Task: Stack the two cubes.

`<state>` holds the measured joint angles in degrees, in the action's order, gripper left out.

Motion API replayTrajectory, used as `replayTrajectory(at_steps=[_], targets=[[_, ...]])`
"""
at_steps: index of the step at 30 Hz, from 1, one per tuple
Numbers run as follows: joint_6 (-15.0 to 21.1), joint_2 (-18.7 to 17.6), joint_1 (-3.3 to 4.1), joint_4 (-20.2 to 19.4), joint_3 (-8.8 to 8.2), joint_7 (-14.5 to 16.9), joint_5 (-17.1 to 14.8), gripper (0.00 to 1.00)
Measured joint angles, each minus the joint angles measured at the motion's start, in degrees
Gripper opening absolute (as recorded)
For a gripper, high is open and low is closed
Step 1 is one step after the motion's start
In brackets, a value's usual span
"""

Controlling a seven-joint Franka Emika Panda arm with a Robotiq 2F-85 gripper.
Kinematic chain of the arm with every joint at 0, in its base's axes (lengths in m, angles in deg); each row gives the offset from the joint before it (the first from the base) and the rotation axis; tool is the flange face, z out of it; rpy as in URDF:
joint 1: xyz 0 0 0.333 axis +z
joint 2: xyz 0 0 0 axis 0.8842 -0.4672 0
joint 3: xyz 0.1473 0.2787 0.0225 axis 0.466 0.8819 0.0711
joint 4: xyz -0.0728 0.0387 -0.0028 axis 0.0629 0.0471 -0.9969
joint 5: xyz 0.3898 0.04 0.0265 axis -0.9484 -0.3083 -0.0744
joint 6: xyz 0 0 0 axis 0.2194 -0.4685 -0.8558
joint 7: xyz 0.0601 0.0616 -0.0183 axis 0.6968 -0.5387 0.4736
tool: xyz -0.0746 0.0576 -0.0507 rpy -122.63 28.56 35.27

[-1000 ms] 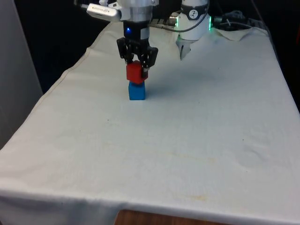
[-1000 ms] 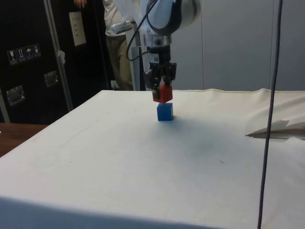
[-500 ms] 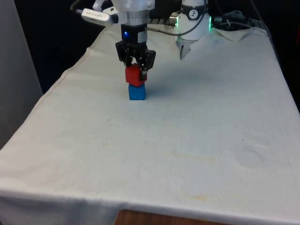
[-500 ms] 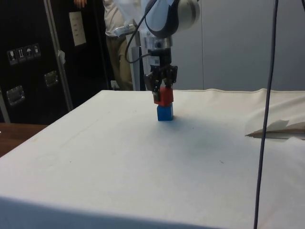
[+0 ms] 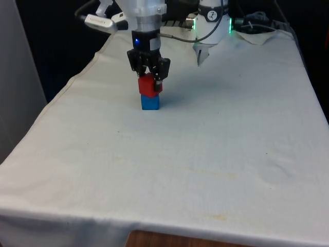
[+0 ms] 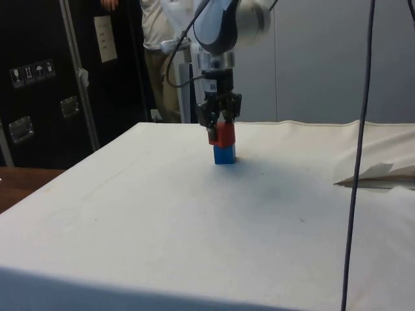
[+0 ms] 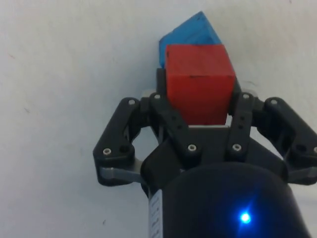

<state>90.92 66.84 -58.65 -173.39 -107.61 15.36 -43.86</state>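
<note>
A blue cube (image 5: 150, 102) stands on the white cloth towards the far end, on the front view's left. A red cube (image 5: 149, 85) sits on top of it, turned a little against it, and my gripper (image 5: 149, 77) comes down from above and is shut on the red cube. From the side the red cube (image 6: 224, 133) rests on the blue cube (image 6: 225, 154) with my gripper (image 6: 220, 127) around it. In the wrist view the red cube (image 7: 199, 82) is held between my fingers, and a corner of the blue cube (image 7: 190, 32) shows beyond it.
A crumpled fold of white cloth (image 6: 379, 173) lies at the side view's right. A person (image 6: 159, 45) stands behind the table near the dark cabinets (image 6: 39, 78). A cable (image 6: 358, 149) hangs down in the side view.
My gripper has come down with the red cube, from just above the blue cube onto its top.
</note>
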Motion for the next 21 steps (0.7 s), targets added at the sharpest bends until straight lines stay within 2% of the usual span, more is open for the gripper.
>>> replayTrajectory(at_steps=[10, 11, 13, 14, 15, 19, 20, 21], targets=[[-0.46, -0.29, -0.23, 0.46, -0.17, 0.92, -1.72, 0.0], [-0.46, -0.29, -0.23, 0.46, -0.29, 1.15, -1.83, 0.02], [-0.46, -0.29, -0.23, 0.46, -0.29, 1.15, -1.83, 0.16], [-0.46, -0.29, -0.29, 0.46, -0.4, 1.32, -1.95, 0.16], [-0.46, -0.29, -0.29, 0.46, -0.52, 1.6, -2.12, 0.36], [-0.52, -0.29, -0.29, 0.52, -0.57, 1.89, -2.41, 0.74], [-0.52, -0.29, -0.34, 0.52, -0.57, 2.01, -2.58, 0.94], [-0.52, -0.29, -0.34, 0.52, -0.57, 2.01, -2.58, 0.99]])
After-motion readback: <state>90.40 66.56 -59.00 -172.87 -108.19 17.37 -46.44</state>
